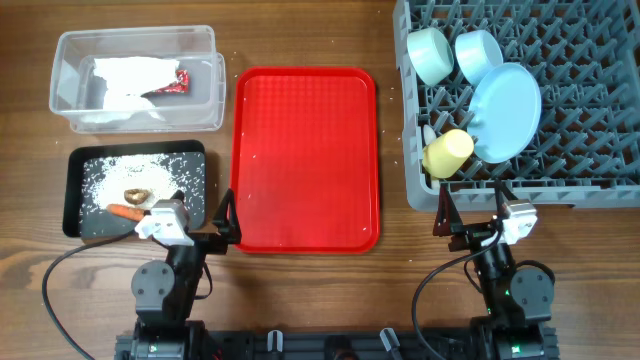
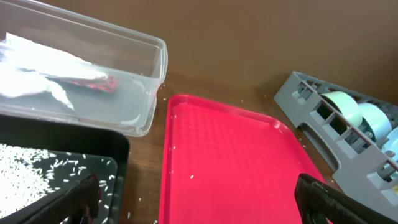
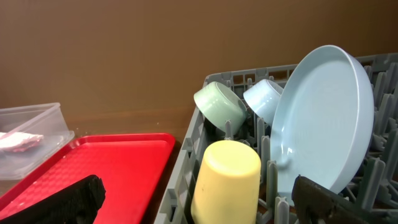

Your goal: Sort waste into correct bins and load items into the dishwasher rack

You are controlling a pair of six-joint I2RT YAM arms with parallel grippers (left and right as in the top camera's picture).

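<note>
The left gripper [image 1: 229,220] is wide open and holds nothing. It is raised well above the front of the table, by the near left corner of the red tray [image 1: 305,160]. Just to its left is the black tray [image 1: 70,200]. Rice [image 1: 115,172] is spread in it. A brown lump [image 1: 136,194] and a carrot bit [image 1: 124,211] lie in it too, near the front. Behind the black tray stands the tub [image 1: 216,97]. A napkin [image 1: 122,85] lies in it, and a wrapper [image 1: 172,84] lies right beside the napkin, touching it.

The right gripper [image 1: 443,216] is wide open too, with nothing in it. It is raised high at the front edge of the rack [image 1: 590,160], well apart from the left gripper. The red tray lies between the two.

The cup [image 1: 447,152] is the closest thing in the rack, tipped among the pegs. The plate [image 1: 508,110] stands on its edge just beside the cup and leans a little. Behind them, the mint bowl [image 1: 430,55] and the blue bowl [image 1: 478,55] rest on their sides, next to each other, in the far left corner of the rack.
</note>
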